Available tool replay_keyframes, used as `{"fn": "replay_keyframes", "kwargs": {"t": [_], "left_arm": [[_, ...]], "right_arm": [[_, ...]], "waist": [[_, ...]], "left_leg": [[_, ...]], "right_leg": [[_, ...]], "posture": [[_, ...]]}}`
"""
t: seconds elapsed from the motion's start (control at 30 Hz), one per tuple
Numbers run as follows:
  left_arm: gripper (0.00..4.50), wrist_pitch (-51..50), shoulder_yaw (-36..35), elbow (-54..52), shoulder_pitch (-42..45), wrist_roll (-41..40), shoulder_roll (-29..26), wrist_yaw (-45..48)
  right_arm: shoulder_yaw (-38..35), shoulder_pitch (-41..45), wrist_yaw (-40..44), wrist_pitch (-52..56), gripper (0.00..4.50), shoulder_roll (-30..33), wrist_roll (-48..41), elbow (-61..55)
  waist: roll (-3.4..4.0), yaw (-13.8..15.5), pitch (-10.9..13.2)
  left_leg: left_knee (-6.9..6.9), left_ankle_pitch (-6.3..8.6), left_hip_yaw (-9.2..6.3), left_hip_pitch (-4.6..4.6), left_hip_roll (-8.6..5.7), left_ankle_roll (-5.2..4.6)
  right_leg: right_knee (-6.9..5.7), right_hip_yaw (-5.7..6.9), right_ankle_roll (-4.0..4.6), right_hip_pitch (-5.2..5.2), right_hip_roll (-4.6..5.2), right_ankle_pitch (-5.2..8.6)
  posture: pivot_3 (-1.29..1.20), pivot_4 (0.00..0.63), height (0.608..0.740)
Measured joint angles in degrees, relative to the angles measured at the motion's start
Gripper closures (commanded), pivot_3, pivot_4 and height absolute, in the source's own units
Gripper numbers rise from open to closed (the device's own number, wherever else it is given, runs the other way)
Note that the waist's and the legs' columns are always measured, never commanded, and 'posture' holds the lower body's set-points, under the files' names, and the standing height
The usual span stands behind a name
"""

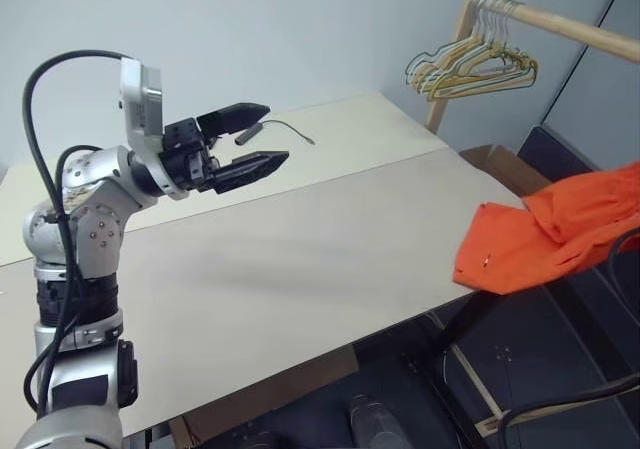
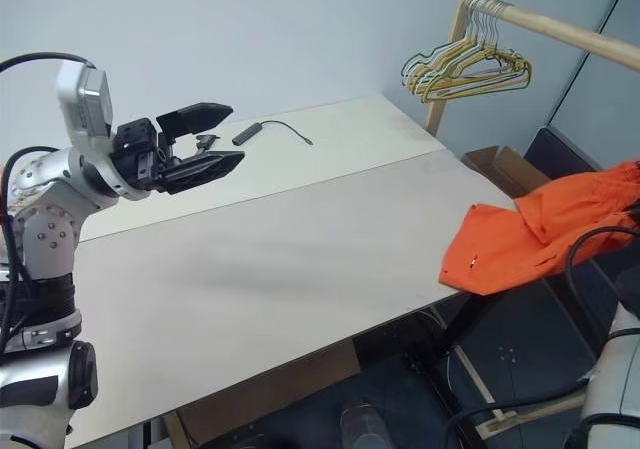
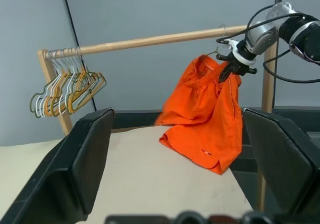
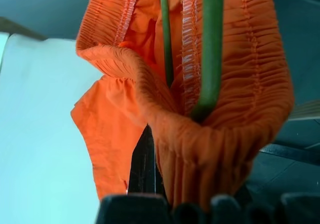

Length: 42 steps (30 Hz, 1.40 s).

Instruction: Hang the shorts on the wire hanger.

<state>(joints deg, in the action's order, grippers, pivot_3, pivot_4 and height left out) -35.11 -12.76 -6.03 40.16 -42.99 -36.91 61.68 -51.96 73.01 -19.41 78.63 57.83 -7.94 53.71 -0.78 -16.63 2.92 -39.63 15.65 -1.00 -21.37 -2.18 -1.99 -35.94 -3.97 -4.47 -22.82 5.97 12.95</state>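
Observation:
The bright orange shorts hang by their gathered waistband below the wooden rail. One leg drapes onto the table's right corner. My right gripper is shut on the waistband. The wire hanger runs as thin green wire through the waistband, beside a black finger. Its hook reaches up at the rail; I cannot tell whether it rests there. My left gripper is open and holds nothing, raised over the table's left side and pointing toward the shorts.
A bunch of yellow and grey hangers hangs at the rail's far end. A small dark gadget with a cable lies on the far part of the pale table. A cardboard box stands beyond the table's right edge.

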Motion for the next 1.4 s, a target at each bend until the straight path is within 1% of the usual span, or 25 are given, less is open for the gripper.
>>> {"fn": "replay_keyframes", "kwargs": {"t": [0.07,0.17,0.23,0.3,0.43,0.53,0.57,0.6,0.63,0.7,0.77,0.83,0.97,1.13,1.2,1.27,1.3,1.37,1.4], "left_arm": [[0.02,-0.01,0.0,-0.28,-0.36,0.0,-0.07,-0.23],[0.02,-0.03,0.0,-0.74,-0.7,-0.01,-0.5,-0.34],[0.0,-0.04,0.0,-0.88,-0.79,-0.02,-0.84,-0.34],[0.0,-0.04,0.0,-0.88,-0.79,-0.03,-0.98,-0.35],[0.0,-0.04,0.0,-0.87,-0.79,-0.03,-1.11,-0.35],[0.0,-0.05,0.02,-0.84,-0.78,-0.03,-1.13,-0.34],[0.0,-0.05,0.02,-0.84,-0.78,-0.03,-1.14,-0.33],[0.0,-0.05,0.02,-0.83,-0.78,-0.03,-1.15,-0.33],[0.0,-0.05,0.02,-0.81,-0.78,-0.03,-1.17,-0.32],[0.0,-0.05,0.07,-0.8,-0.76,-0.03,-1.22,-0.31],[0.0,-0.06,0.07,-0.75,-0.76,-0.03,-1.3,-0.3],[0.0,-0.08,0.09,-0.73,-0.74,-0.05,-1.4,-0.28],[0.0,-0.08,0.16,-0.69,-0.68,-0.1,-1.43,-0.22],[0.0,-0.08,0.18,-0.57,-0.5,-0.12,-1.79,-0.16],[0.0,-0.03,0.18,-0.56,-0.48,-0.09,-1.84,-0.26],[0.0,0.35,0.18,-0.59,-0.51,0.15,-1.8,-0.69],[0.0,1.51,0.17,-0.74,-0.75,0.55,-1.6,-1.44],[0.0,3.38,0.15,-1.22,-1.84,1.78,-1.43,-2.47],[0.0,4.05,0.17,-2.07,-3.41,2.64,-1.84,-2.88]], "right_arm": [[-0.35,-0.97,-1.11,-1.19,4.5,0.0,-0.03,0.5],[-0.34,-2.01,-1.95,-2.06,4.5,-0.01,-0.14,0.74],[-0.29,-2.39,-1.99,-2.24,3.86,-0.03,-0.18,0.72],[-0.22,-2.65,-2.01,-2.25,3.33,-0.2,-0.22,0.64],[0.79,-4.2,-1.9,-2.22,1.86,-1.15,-0.23,-0.82],[3.92,-5.31,-1.44,-2.23,0.8,-2.09,-0.11,-4.54],[4.74,-5.68,-1.16,-2.25,0.37,-2.33,-0.09,-5.78],[5.84,-6.2,-0.78,-2.26,0.12,-2.54,-0.07,-7.23],[6.89,-6.74,-0.53,-2.3,0.05,-2.87,-0.04,-8.9],[9.58,-8.42,0.14,-2.92,0.05,-3.57,0.32,-12.63],[13.7,-11.42,0.72,-4.7,0.05,-4.41,1.5,-17.88],[17.61,-14.89,0.96,-7.6,0.05,-5.72,3.19,-23.84],[21.87,-20.16,0.21,-13.24,0.05,-9.04,6.03,-34.13],[26.19,-28.6,-5.34,-28.24,0.05,-14.33,12.57,-47.32],[28.65,-30.32,-5.68,-37.1,0.05,-15.69,14.55,-54.51],[30.6,-30.64,-3.89,-43.71,0.05,-16.75,14.5,-59.89],[31.95,-30.58,-0.91,-47.1,0.05,-17.88,13.49,-63.01],[34.71,-30.48,6.47,-50.36,0.05,-19.56,9.44,-65.92],[36.2,-30.69,12.46,-51.51,0.05,-20.68,5.82,-66.39]], "waist": [[-0.01,-0.02,0.01],[-0.01,-0.02,0.01],[-0.01,-0.01,0.01],[-0.01,-0.01,0.01],[0.0,-0.04,0.01],[0.01,-0.02,0.01],[0.01,0.0,0.01],[0.01,0.01,0.01],[0.01,0.01,0.01],[0.01,0.0,0.0],[0.02,0.01,0.0],[0.03,-0.05,-0.01],[0.04,-0.1,-0.02],[0.11,0.03,-0.03],[0.21,-0.03,-0.03],[0.2,-0.15,-0.03],[0.19,-0.2,-0.04],[0.11,-0.25,-0.09],[0.07,-0.29,-0.11]], "left_leg": [[0.04,0.03,0.0,0.22,0.02,-0.05],[0.04,0.05,0.01,0.3,0.01,-0.08],[0.03,0.05,0.01,0.31,0.01,-0.09],[0.03,0.06,0.01,0.3,0.02,-0.09],[0.04,0.08,0.02,0.3,0.02,-0.13],[0.04,0.09,0.03,0.3,0.03,-0.14],[0.04,0.09,0.03,0.3,0.03,-0.14],[0.03,0.09,0.02,0.29,0.04,-0.14],[0.03,0.09,0.02,0.29,0.03,-0.15],[0.03,0.09,0.03,0.29,0.03,-0.15],[0.02,0.09,0.02,0.29,0.04,-0.15],[0.01,0.09,0.02,0.29,0.04,-0.15],[-0.06,0.09,0.01,0.31,0.05,-0.15],[-0.12,0.09,-0.01,0.3,0.03,-0.14],[-0.11,0.09,-0.01,0.32,0.03,-0.14],[-0.11,0.09,-0.01,0.33,0.09,-0.14],[-0.11,0.09,-0.01,0.37,0.13,-0.14],[-0.11,0.1,-0.02,0.52,0.17,-0.14],[-0.1,0.1,-0.01,0.62,0.21,-0.13]], "right_leg": [[0.13,0.01,-0.02,0.27,-0.02,0.01],[0.25,0.01,-0.15,0.45,-0.02,0.06],[0.31,0.01,-0.19,0.49,-0.02,0.03],[0.37,0.01,-0.21,0.5,-0.02,0.02],[0.41,0.0,-0.17,0.5,-0.03,-0.04],[0.41,-0.01,-0.17,0.5,-0.03,-0.05],[0.42,-0.01,-0.17,0.5,-0.03,-0.05],[0.43,0.0,-0.18,0.5,-0.03,-0.06],[0.43,0.0,-0.19,0.5,-0.02,-0.07],[0.44,-0.01,-0.21,0.5,-0.02,-0.08],[0.43,-0.01,-0.23,0.49,-0.02,-0.09],[0.39,-0.04,-0.25,0.48,-0.02,-0.1],[0.25,-0.07,-0.26,0.46,-0.02,-0.11],[0.11,-0.09,-0.28,0.4,0.0,-0.12],[0.1,-0.11,-0.29,0.37,0.0,-0.11],[0.1,-0.11,-0.3,0.38,-0.09,-0.11],[0.11,-0.11,-0.3,0.42,-0.13,-0.12],[0.16,-0.12,-0.27,0.57,-0.18,-0.16],[0.19,-0.15,-0.26,0.66,-0.21,-0.18]], "posture": [[-0.27,0.02,0.74],[-0.26,0.02,0.74],[-0.26,0.02,0.74],[-0.26,0.02,0.74],[-0.26,0.019,0.74],[-0.26,0.018,0.74],[-0.26,0.018,0.74],[-0.26,0.017,0.74],[-0.26,0.017,0.74],[-0.27,0.018,0.74],[-0.27,0.017,0.74],[-0.27,0.017,0.74],[-0.27,0.016,0.74],[-0.26,0.015,0.74],[-0.25,0.015,0.74],[-0.24,0.015,0.74],[-0.22,0.013,0.74],[-0.2,0.011,0.74],[-0.19,0.011,0.74]]}}
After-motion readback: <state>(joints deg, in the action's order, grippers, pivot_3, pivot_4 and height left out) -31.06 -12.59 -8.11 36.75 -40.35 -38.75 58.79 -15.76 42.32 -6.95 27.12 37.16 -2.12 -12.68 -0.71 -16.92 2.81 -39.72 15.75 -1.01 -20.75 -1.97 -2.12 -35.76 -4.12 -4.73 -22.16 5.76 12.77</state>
